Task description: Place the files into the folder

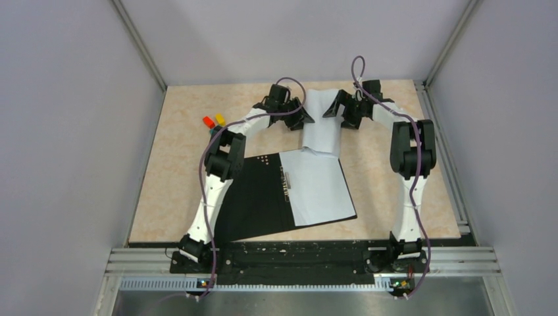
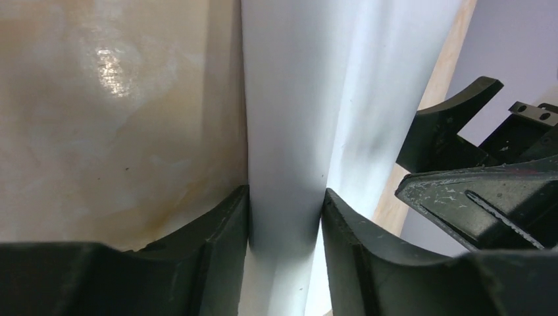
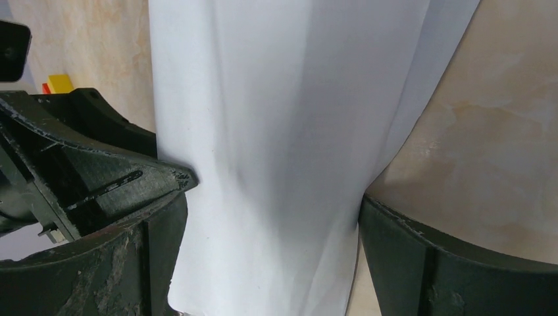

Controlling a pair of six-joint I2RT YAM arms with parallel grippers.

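Note:
The folder (image 1: 256, 197) lies open at the table's middle, black inside, with a metal spine clip (image 1: 286, 183). One white sheet (image 1: 321, 191) lies on its right half. The second white sheet (image 1: 321, 125) is bowed at the far middle, its near edge reaching the folder. My left gripper (image 1: 297, 117) is at that sheet's left side. Its fingers (image 2: 224, 230) press a curled strip of the sheet (image 2: 286, 164) between them. My right gripper (image 1: 339, 108) is at the sheet's right side. Its jaws stand wide apart with the sheet (image 3: 276, 164) spanning the gap.
Small red (image 1: 208, 122), yellow (image 1: 220, 120) and teal blocks sit at the far left of the table, beside the left arm's elbow. Grey walls close in the table on three sides. The folder's black cover corner with white dots (image 1: 263, 159) shows by the left arm.

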